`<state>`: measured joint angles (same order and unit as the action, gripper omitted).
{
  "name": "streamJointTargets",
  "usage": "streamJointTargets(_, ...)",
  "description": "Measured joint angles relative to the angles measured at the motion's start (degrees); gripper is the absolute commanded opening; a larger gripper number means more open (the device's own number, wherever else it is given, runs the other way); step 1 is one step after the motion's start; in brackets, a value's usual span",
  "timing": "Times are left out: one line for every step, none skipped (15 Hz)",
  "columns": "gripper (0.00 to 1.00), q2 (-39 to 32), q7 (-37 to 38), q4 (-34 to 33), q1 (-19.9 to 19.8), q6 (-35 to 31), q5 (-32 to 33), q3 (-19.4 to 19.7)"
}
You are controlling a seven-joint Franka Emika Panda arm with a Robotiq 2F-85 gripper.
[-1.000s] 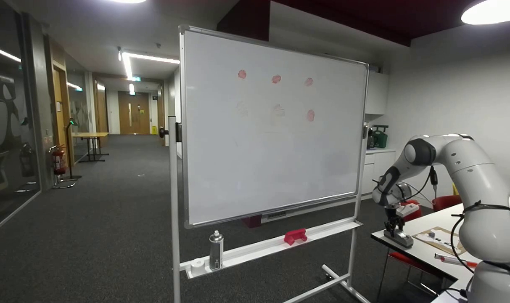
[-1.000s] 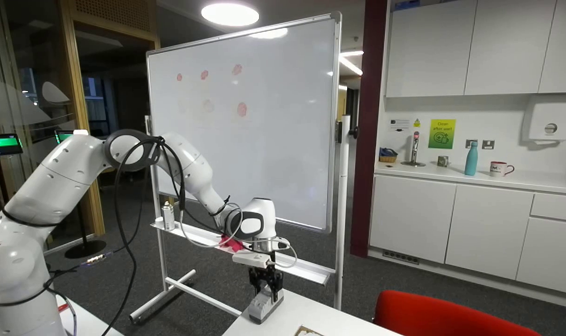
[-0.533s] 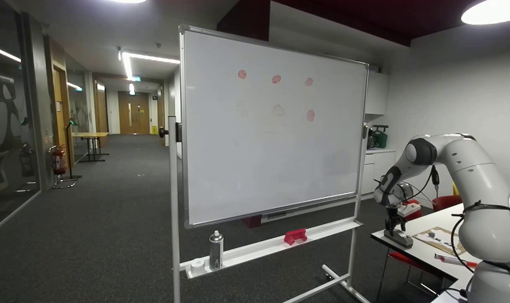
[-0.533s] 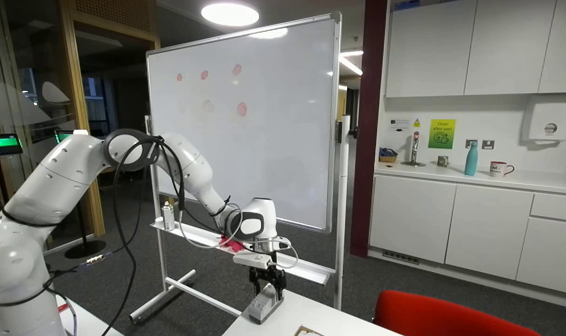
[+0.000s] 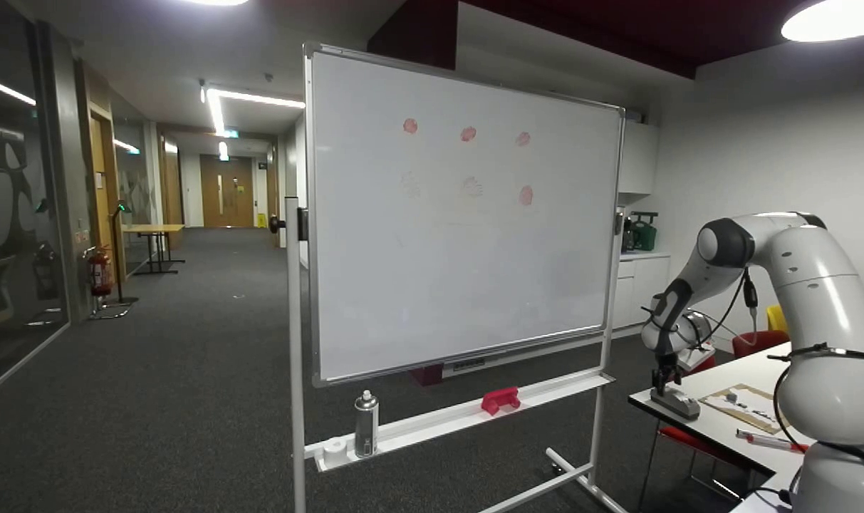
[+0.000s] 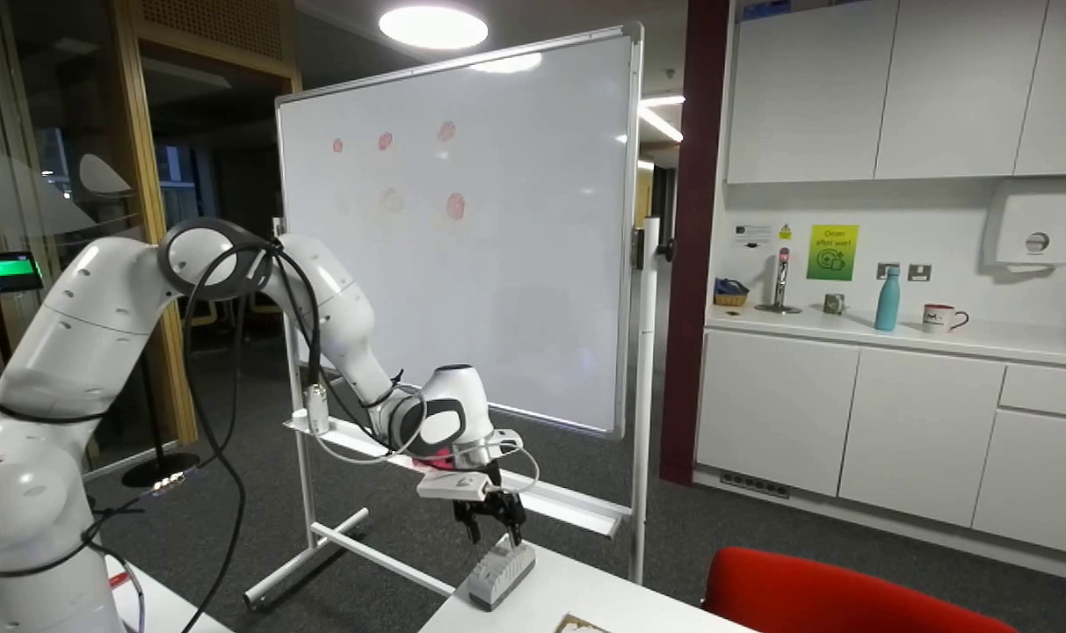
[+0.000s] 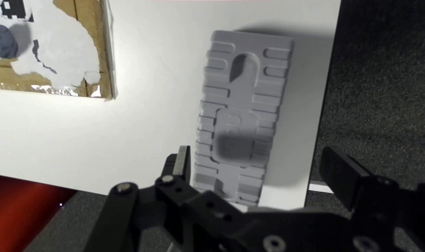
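Note:
A ridged grey block (image 7: 240, 94) lies flat near the corner of the white table (image 7: 156, 115). My gripper (image 7: 255, 151) is open wide over its near end, with nothing held. In the wrist view the left finger (image 7: 182, 161) stands just beside the block's left side, and the other finger is out past the table edge. An exterior view has the gripper (image 6: 496, 540) slightly above and behind the grey block (image 6: 502, 573). Whether a fingertip still brushes the block I cannot tell. The same block (image 5: 676, 402) shows under the gripper in an exterior view.
A whiteboard (image 5: 467, 249) with several red marks stands beside the table. Its tray (image 5: 432, 426) carries a spray can (image 5: 366, 425) and a red holder (image 5: 501, 401). Cardboard (image 7: 89, 10) with torn paper and a blue-grey lump (image 7: 2, 41) lies on the table. A red chair (image 6: 831, 589) is close by.
The jaws have spread from around the grey block, and the arm has risen and drawn back toward its base. The block has stayed in place on the table.

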<state>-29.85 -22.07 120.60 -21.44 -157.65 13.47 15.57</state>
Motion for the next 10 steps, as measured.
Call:
streamJointTargets(1.00,1.64,0.00,2.48,0.32,-1.99,0.66,0.01)
streamJointTargets(1.00,3.25,0.00,4.89,0.60,-3.73,1.38,0.01)
streamJointTargets(1.00,4.88,0.00,7.22,0.88,-5.24,2.06,0.01)
streamJointTargets(1.00,6.47,0.00,9.41,1.25,-6.54,2.59,0.06)
streamJointTargets(1.00,8.03,0.10,11.43,1.73,-7.72,3.23,0.26)
streamJointTargets(1.00,9.50,0.73,13.29,2.54,-8.93,4.15,0.85)
streamJointTargets(1.00,10.90,1.91,14.99,3.59,-10.12,5.35,1.76)
streamJointTargets(1.00,12.14,3.28,16.43,4.81,-11.13,6.88,2.89)
streamJointTargets(1.00,13.26,4.72,17.62,6.07,-11.87,8.32,4.08)
streamJointTargets(1.00,14.19,6.19,18.48,7.28,-12.10,9.68,5.26)
